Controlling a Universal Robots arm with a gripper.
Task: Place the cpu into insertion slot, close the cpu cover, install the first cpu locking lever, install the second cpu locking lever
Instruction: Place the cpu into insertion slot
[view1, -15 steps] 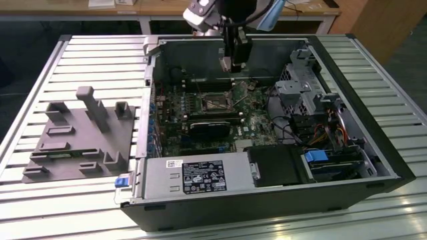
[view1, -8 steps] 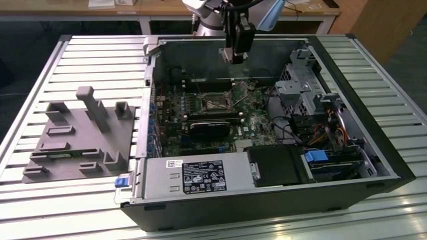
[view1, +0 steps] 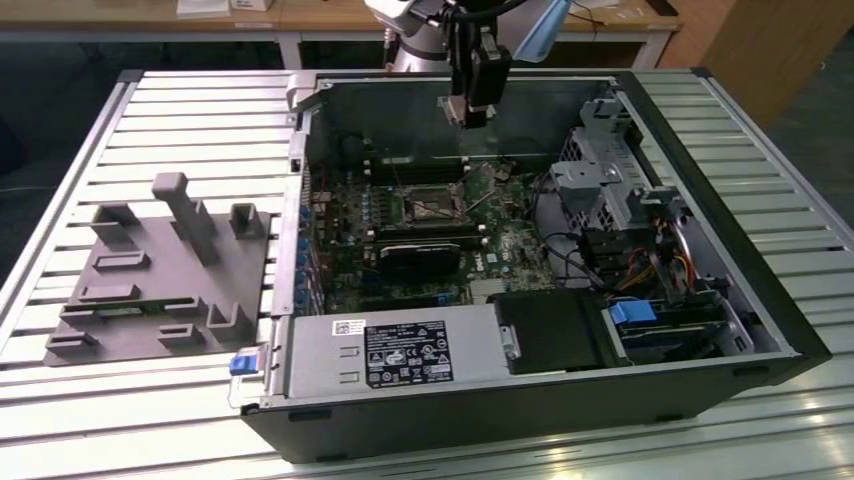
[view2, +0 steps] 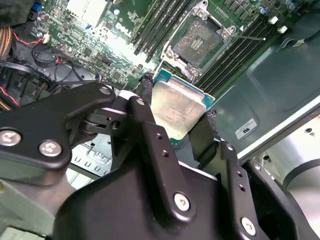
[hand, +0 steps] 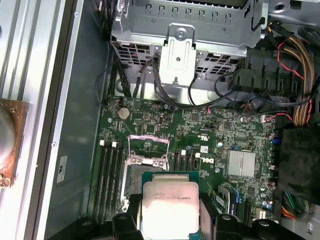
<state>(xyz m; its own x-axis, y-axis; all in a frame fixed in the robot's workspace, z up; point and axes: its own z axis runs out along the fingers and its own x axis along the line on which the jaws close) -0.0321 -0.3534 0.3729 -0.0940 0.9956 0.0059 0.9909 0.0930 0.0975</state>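
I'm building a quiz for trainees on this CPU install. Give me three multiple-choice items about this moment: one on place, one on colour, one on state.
1. Where is the cpu?
A) on the power supply
B) in the gripper, above the motherboard
C) on the table outside the case

2. What colour is the cpu's top?
A) black
B) red
C) silver-grey

3. What state is the slot in?
A) empty
B) holding the cpu
C) under a fan

Answers: 1 B, the gripper clamps the cpu over the motherboard; 2 C, its metal top is pale silver-grey in both wrist views; 3 A, the slot's dark centre lies bare.
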